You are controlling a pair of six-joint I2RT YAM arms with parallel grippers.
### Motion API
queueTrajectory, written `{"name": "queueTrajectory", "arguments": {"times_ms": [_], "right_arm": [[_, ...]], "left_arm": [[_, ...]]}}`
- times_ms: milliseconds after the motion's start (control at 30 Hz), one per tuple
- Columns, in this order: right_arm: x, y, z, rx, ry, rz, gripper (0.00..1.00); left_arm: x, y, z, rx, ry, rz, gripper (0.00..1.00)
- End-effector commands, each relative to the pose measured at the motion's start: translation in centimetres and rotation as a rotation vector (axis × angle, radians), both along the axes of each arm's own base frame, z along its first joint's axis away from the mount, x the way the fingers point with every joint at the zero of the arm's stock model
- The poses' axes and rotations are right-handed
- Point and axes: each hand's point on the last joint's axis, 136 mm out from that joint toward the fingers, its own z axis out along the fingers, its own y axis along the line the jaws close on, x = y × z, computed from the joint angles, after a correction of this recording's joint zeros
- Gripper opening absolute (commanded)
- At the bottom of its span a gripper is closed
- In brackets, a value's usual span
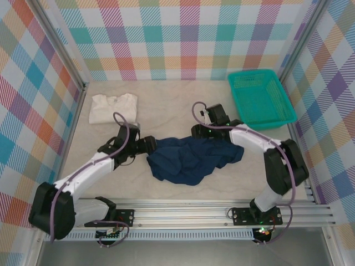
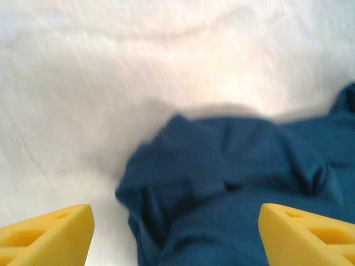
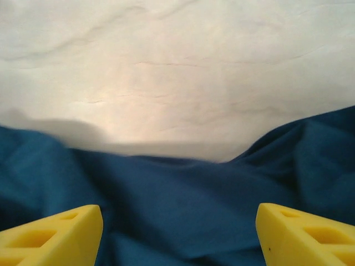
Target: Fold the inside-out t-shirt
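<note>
Top external: teal plastic mesh basket (image 1: 260,98) beyond right jaws; crumpled dark navy cloth t-shirt (image 1: 191,159) between left jaws and right jaws, both spread; cream desk (image 1: 172,105), white folded shirt (image 1: 112,108) beyond left jaws, plaid walls (image 1: 166,33).

A folded white shirt (image 1: 113,108) lies flat at the far left of the cream table cover (image 1: 177,105), close to the left wall. A teal mesh basket (image 1: 260,100) sits in the far right corner (its long side slightly askew to the back wall), well apart from the white shirt. Plaid walls (image 1: 166,39) in pastel checks close the table in on three sides, and a ribbed aluminium rail (image 1: 188,213) runs across the near edge.
</note>
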Motion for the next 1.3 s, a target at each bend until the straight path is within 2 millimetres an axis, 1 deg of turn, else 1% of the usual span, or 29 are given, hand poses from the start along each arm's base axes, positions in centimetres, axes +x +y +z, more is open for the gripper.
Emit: {"name": "queueTrajectory", "arguments": {"times_ms": [0,67,167,233,267,333,367,433,467,533,567,600,633,667,700,733,800,833,900,967,1000,1067,1133,1167,1200,1233,1267], "right_arm": [[0.4,-0.6,-2.4,-0.180,0.051,0.093,0.75],[0.8,-0.2,-3.7,-0.204,0.083,0.122,0.75],[0.9,0.7,-5.4,-0.205,0.146,0.156,0.76],[0.6,0.8,-6.4,-0.204,0.186,0.169,0.76],[0.5,0.9,-6.8,-0.204,0.197,0.174,0.75],[0.3,0.9,-7.3,-0.206,0.210,0.178,0.71],[0.3,0.9,-7.5,-0.206,0.213,0.178,0.66],[0.6,1.0,-7.6,-0.207,0.202,0.178,0.51],[0.7,1.0,-7.6,-0.206,0.196,0.175,0.44],[1.3,1.2,-7.2,-0.203,0.170,0.169,0.30],[1.6,1.3,-6.9,-0.198,0.155,0.166,0.25],[2.2,1.4,-6.2,-0.192,0.126,0.161,0.17],[2.6,1.4,-5.6,-0.190,0.104,0.157,0.11],[3.2,1.5,-4.7,-0.184,0.075,0.151,0.07],[3.9,1.5,-3.4,-0.179,0.036,0.143,0.03],[4.6,1.5,-2.0,-0.172,-0.009,0.134,0.00],[6.1,1.3,1.7,-0.147,-0.106,0.117,0.00],[6.7,1.3,3.5,-0.131,-0.150,0.111,0.00],[7.8,0.9,7.8,-0.095,-0.246,0.095,0.00],[8.6,0.5,12.6,-0.050,-0.349,0.088,0.00],[8.6,0.4,14.7,-0.029,-0.392,0.085,0.00],[8.4,0.0,19.2,0.012,-0.487,0.085,0.00],[7.4,-0.3,22.8,0.043,-0.570,0.093,0.00],[6.6,-0.5,24.1,0.057,-0.602,0.100,0.00],[5.7,-0.7,25.1,0.069,-0.625,0.107,0.00],[4.8,-1.0,25.8,0.082,-0.645,0.108,0.00],[3.7,-1.4,25.9,0.095,-0.659,0.109,0.00]], "left_arm": [[3.4,0.1,-0.9,0.029,0.016,-0.001,0.79],[4.4,-1.3,-2.4,0.004,0.079,-0.047,0.79],[5.1,-3.2,-4.5,-0.037,0.162,-0.112,0.76],[5.1,-3.7,-5.4,-0.046,0.192,-0.127,0.73],[5.0,-3.6,-5.9,-0.040,0.200,-0.129,0.70],[5.1,-3.4,-6.5,-0.022,0.208,-0.133,0.61],[5.1,-3.5,-6.8,-0.019,0.215,-0.135,0.56],[5.2,-3.8,-7.3,-0.028,0.227,-0.149,0.43],[5.2,-3.9,-7.6,-0.030,0.234,-0.151,0.38],[5.5,-4.2,-7.8,-0.039,0.238,-0.156,0.25],[5.7,-4.3,-7.8,-0.043,0.235,-0.159,0.19],[5.9,-4.4,-7.5,-0.047,0.224,-0.160,0.11],[6.3,-4.4,-7.0,-0.044,0.206,-0.157,0.06],[6.7,-4.2,-6.3,-0.042,0.184,-0.150,0.04],[7.3,-4.1,-5.3,-0.037,0.152,-0.142,0.01],[8.0,-3.8,-3.8,-0.030,0.110,-0.129,0.00],[9.2,-3.4,-0.6,-0.027,0.020,-0.114,0.00],[9.9,-3.3,1.6,-0.028,-0.037,-0.106,0.00],[10.8,-3.2,6.0,-0.032,-0.146,-0.102,0.00],[11.4,-3.1,11.2,-0.037,-0.267,-0.108,0.00],[11.5,-3.0,13.5,-0.036,-0.316,-0.106,0.00],[11.2,-2.9,18.6,-0.043,-0.428,-0.123,0.00],[10.2,-2.9,22.9,-0.065,-0.524,-0.142,0.00],[9.3,-2.8,24.7,-0.080,-0.570,-0.155,0.00],[8.5,-2.8,26.0,-0.095,-0.607,-0.168,0.00],[7.5,-2.7,26.8,-0.112,-0.633,-0.181,0.00],[6.4,-2.8,27.2,-0.135,-0.653,-0.193,0.00]]}}
